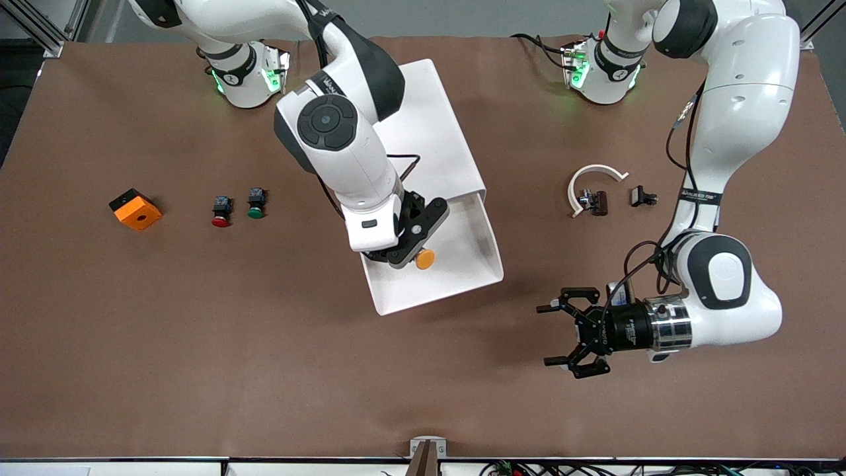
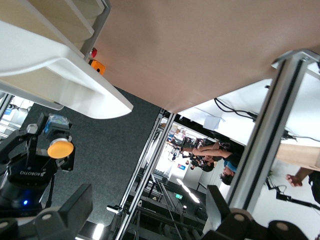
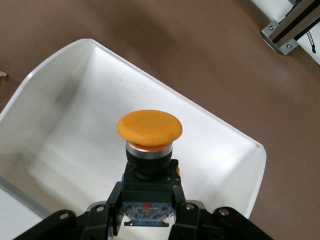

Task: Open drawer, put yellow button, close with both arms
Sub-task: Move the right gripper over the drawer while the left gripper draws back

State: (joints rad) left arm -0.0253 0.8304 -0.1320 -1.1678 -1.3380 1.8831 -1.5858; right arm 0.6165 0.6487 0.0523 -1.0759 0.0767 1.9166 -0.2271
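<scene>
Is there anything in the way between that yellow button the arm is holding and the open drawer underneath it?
Nothing visible. The right gripper holds the yellow button over the open drawer, whose white inside looks bare beneath it. The left gripper is moving, open, over bare table.

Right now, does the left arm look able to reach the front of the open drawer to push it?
Probably yes. The left gripper is open, raised beside the drawer, with bare table between. The right gripper holds the yellow button over the drawer.
</scene>
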